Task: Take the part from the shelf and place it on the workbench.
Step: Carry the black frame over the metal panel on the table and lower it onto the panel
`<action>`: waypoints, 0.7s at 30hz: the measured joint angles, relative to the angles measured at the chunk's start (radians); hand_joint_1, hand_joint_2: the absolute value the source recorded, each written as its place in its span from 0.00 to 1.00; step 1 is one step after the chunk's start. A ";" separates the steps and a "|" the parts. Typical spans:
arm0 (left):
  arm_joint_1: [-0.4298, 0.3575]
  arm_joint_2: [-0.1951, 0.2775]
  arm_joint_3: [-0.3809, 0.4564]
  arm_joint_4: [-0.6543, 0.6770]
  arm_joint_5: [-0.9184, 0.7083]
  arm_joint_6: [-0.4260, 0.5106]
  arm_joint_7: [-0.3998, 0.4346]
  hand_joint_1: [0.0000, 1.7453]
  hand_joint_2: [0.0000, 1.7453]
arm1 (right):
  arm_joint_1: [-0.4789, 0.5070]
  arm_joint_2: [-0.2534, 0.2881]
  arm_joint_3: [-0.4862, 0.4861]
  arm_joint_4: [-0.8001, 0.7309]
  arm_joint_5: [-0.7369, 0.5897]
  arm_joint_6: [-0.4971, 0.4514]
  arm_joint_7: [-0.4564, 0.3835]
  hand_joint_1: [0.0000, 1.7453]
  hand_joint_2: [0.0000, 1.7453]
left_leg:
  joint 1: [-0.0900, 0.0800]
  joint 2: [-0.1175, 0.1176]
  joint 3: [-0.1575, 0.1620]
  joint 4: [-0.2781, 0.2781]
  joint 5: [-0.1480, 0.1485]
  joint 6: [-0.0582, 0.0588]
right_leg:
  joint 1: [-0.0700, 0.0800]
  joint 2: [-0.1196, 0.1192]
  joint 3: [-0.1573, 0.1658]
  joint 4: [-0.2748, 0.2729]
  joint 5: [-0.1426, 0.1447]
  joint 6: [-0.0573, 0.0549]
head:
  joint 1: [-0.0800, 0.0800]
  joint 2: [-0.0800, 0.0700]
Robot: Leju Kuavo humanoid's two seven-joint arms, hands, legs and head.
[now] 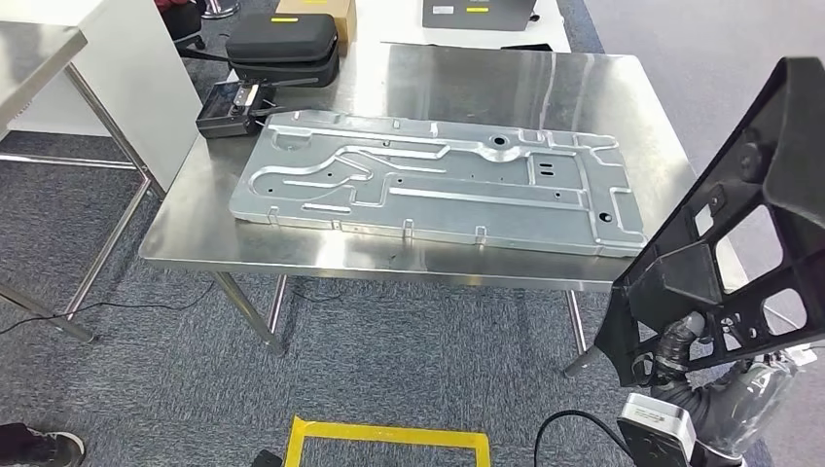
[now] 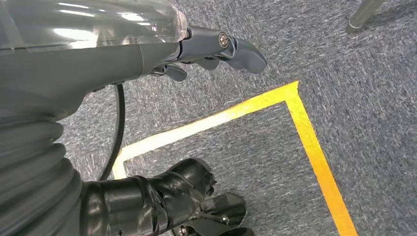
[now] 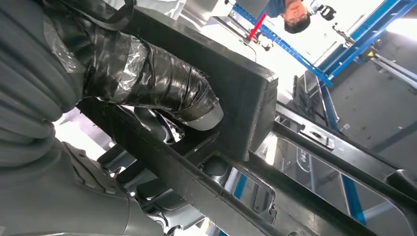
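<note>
So right now we've got the black frame part (image 1: 744, 229) in our right hand (image 1: 681, 341), which is wrapped around one of its lower bars, taped thumb pressed against the part in the right wrist view. The part is up in the air off the workbench's (image 1: 195, 229) front right corner, not touching it, standing tilted with its long axis running up and to the right, so it's more on end than flat.

The workbench lies ahead and to the left of that hand. Most of its top is taken by a big stamped metal panel (image 1: 438, 180) lying lengthwise, its right end near the right edge. Our guess is the free steel along the right edge and the back right corner is the only realistic landing spot, unless the part goes on top of the panel. Either way it probably needs tipping down flat first.

Back left corner has a black zip case (image 1: 282, 44) and a small black box (image 1: 226, 107) just beside the panel's end. The case is closed, so we can't tell what's inside.

Left hand (image 2: 216, 49) hangs down over the carpet by the yellow floor tape (image 2: 300, 123), fingers loosely curled, holding nothing.
</note>
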 joint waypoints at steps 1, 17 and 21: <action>0.001 0.000 -0.001 0.000 -0.001 0.000 0.000 0.00 1.00 | -0.003 -0.003 0.000 0.000 0.000 0.000 0.000 1.00 1.00 | 0.000 -0.001 0.012 0.000 -0.008 -0.002 | 0.000 0.000 0.009 -0.046 0.046 -0.002 | 0.000 0.000; -0.004 0.000 -0.005 0.001 -0.012 -0.006 0.003 0.00 1.00 | -0.110 -0.043 0.000 -0.017 0.006 0.018 0.017 1.00 1.00 | -0.001 0.002 -0.125 0.170 -0.004 -0.045 | 0.002 0.002 0.158 -0.260 0.076 -0.056 | 0.000 0.000; -0.007 0.002 -0.007 0.001 -0.012 -0.006 0.005 0.00 1.00 | -0.129 -0.047 0.000 -0.017 0.006 0.018 0.018 1.00 1.00 | -0.012 0.002 -0.068 0.020 0.053 -0.027 | 0.006 0.003 0.174 -0.261 0.052 -0.036 | 0.000 0.000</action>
